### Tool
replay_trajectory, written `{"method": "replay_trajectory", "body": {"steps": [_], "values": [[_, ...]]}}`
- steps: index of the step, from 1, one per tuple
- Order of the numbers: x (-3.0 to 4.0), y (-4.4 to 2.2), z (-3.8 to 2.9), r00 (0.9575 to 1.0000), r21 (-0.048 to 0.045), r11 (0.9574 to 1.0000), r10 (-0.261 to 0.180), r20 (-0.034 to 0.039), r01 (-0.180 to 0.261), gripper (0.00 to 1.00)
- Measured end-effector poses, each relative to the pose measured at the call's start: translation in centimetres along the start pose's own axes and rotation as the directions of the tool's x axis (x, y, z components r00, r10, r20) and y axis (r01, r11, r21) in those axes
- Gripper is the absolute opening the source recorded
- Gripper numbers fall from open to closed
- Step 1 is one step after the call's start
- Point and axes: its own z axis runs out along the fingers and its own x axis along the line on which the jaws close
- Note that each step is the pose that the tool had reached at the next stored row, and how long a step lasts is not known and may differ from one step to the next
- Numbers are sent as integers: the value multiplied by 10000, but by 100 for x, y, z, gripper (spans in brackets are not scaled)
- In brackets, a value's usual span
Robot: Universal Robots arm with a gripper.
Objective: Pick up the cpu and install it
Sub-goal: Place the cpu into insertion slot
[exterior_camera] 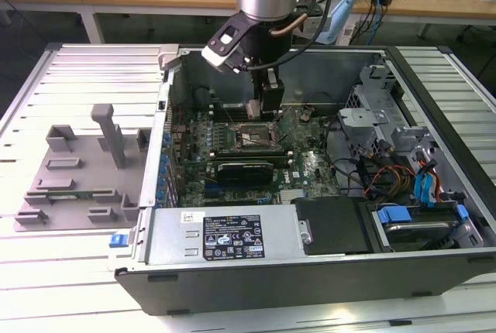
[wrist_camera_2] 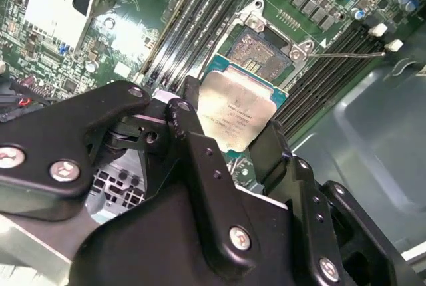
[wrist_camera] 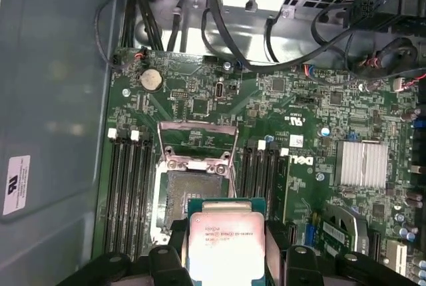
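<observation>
The cpu [wrist_camera: 226, 243], a flat square chip with a silvery top on a green edge, is held between my gripper's black fingers [wrist_camera: 177, 241]. My gripper [wrist_camera: 226, 249] is shut on it by two opposite edges. In the second wrist view the cpu [wrist_camera_2: 236, 112] hangs tilted just above the open socket [wrist_camera_2: 259, 50], apart from it. The socket [wrist_camera: 196, 193] lies bare on the green motherboard with its metal load plate [wrist_camera: 198, 141] swung up. In the exterior view my gripper [exterior_camera: 260, 108] hovers over the socket [exterior_camera: 254, 138] inside the open computer case [exterior_camera: 310, 271].
Memory slots [wrist_camera: 126, 186] flank the socket on both sides. A finned heatsink [wrist_camera: 363, 163] and black cables [wrist_camera: 266, 40] lie nearby. Drive cages and blue connectors [exterior_camera: 418, 193] fill the case at the exterior view's right. A grey fixture tray [exterior_camera: 77, 170] sits outside the case on the left.
</observation>
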Motion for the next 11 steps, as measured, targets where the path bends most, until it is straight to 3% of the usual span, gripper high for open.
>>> {"method": "replay_trajectory", "body": {"steps": [4, 11], "values": [[6, -30, 86, 10000, -18, 10000, -15, 1, 15, 55], [14, -46, 335, 10000, -18, 10000, -13, 2, 13, 55]]}}
